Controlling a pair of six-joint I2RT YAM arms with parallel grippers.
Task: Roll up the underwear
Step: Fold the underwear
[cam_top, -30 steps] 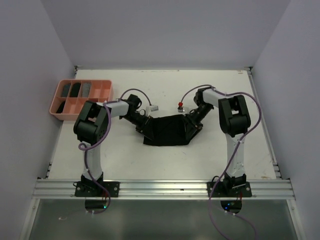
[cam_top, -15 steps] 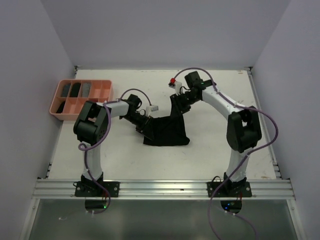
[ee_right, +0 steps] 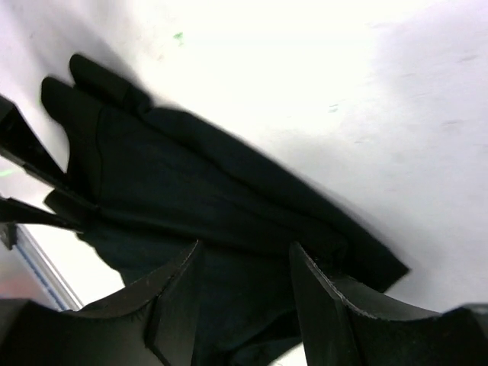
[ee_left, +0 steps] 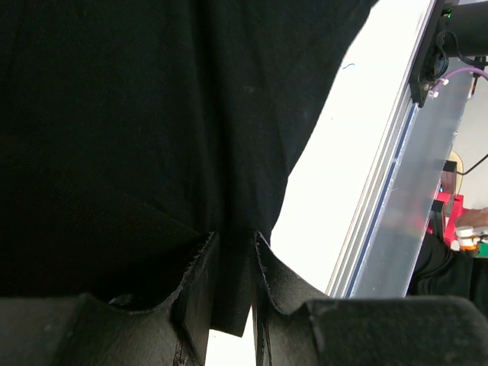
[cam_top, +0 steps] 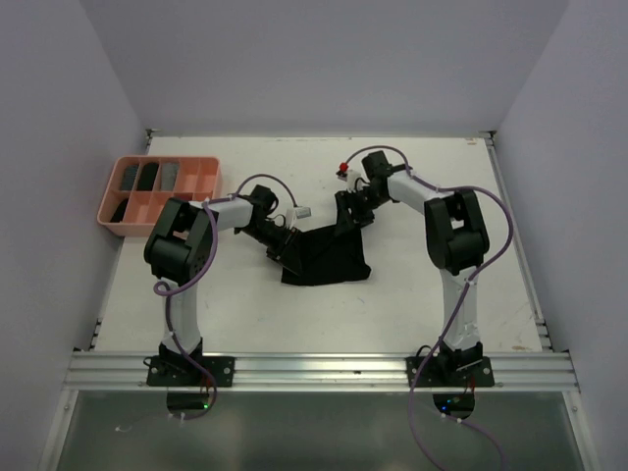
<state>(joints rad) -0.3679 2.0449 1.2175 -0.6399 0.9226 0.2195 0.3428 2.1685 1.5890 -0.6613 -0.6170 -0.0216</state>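
A plain black underwear (cam_top: 329,257) lies on the white table between the two arms. My left gripper (cam_top: 286,246) is shut on its left edge; in the left wrist view the black underwear (ee_left: 152,114) fills the left and middle of the frame and a fold runs between the fingers of the left gripper (ee_left: 232,282). My right gripper (cam_top: 351,210) hovers over the upper right corner with its jaws apart. The right wrist view has the black underwear (ee_right: 191,191) lying bunched beneath the right gripper (ee_right: 244,267), whose fingers do not pinch it.
A salmon-pink compartment tray (cam_top: 123,229) with dark rolled items in some compartments stands at the back left. An aluminium rail (cam_top: 314,371) runs along the near edge, also seen as the aluminium rail (ee_left: 396,191) from the left wrist.
The right gripper moved leftward toward the back, leaving the cloth nearly in place, then opened over it. The left gripper has kept its hold and place.
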